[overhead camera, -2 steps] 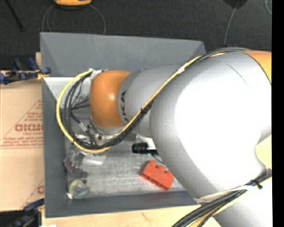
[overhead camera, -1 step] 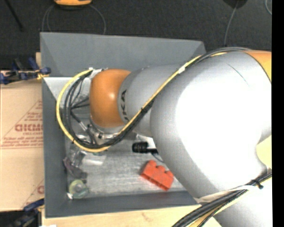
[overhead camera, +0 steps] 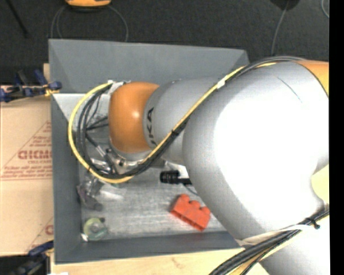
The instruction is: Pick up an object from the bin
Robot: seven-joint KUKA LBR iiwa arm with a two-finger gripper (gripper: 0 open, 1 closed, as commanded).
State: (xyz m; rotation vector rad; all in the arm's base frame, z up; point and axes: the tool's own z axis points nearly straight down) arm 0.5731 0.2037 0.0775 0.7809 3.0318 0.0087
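Seemingly the reach-in step is in hand: the arm [overhead camera: 264, 153] comes across from 3 o'clock and bends down into the bin [overhead camera: 149, 62]. Its orange cover [overhead camera: 132, 119] and looped yellow cable [overhead camera: 74, 125] hang over the left half of the floor. The gripper [overhead camera: 93, 192] sits low at about 8 o'clock, close to the left wall. Whether it is released or clenched I cannot tell, since wrist and cabling crowd it, and nothing can be made out in its grasp.

The bin holds few things, all lying apart on the floor rather than heaped. A small round, pale greenish disc [overhead camera: 94, 228] lies in the corner at 7 o'clock, just beside the gripper and nearest to it. A red block [overhead camera: 190, 212] lies tilted at 5 o'clock, well apart from the gripper. A black piece [overhead camera: 172, 177] pokes out from under the arm near the centre, touching something white that I cannot identify. The arm hides the right half of the floor.

My judgement is that the pick is not yet made. If the disc is the target, the next move calls for a short shift toward 7 o'clock and a careful descent. The two walls meeting there leave little room, so the gripper might scrape a wall or push the disc deeper into the corner.
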